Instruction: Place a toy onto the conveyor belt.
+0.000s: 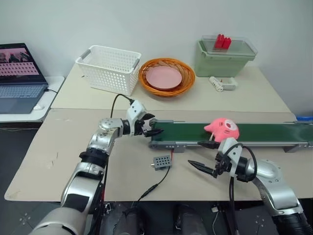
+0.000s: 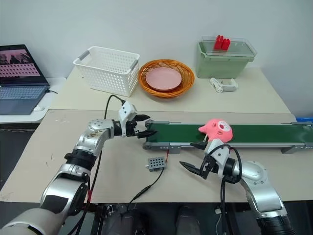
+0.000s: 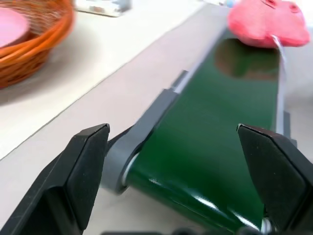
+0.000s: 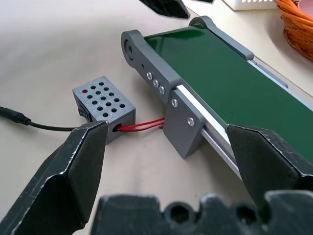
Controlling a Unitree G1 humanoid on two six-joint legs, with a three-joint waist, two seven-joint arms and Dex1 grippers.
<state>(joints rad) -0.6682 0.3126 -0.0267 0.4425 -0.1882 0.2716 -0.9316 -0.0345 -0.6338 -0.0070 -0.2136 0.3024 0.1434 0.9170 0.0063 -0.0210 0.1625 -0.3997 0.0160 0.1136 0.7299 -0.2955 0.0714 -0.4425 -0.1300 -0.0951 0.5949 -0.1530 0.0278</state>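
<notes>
The pink plush toy point(image 1: 222, 129) lies on the dark green conveyor belt point(image 1: 181, 131), slightly left of the belt's middle; the left wrist view shows the toy point(image 3: 266, 22) farther along the belt point(image 3: 220, 122). My left gripper point(image 1: 157, 126) hovers at the belt's left end roller, open, with nothing between its fingers. In front of the belt, just below the toy, my right gripper point(image 1: 195, 153) is open and empty, apart from the toy. In the right wrist view its fingers point(image 4: 83, 171) frame the belt's end point(image 4: 220, 68).
A small grey perforated box point(image 1: 162, 160) with red wires and a black cable sits in front of the belt's left end. Behind stand a white basket point(image 1: 110, 67), an orange basket point(image 1: 166, 77) with a pink plate, a green bin point(image 1: 226, 55) and a laptop point(image 1: 19, 78).
</notes>
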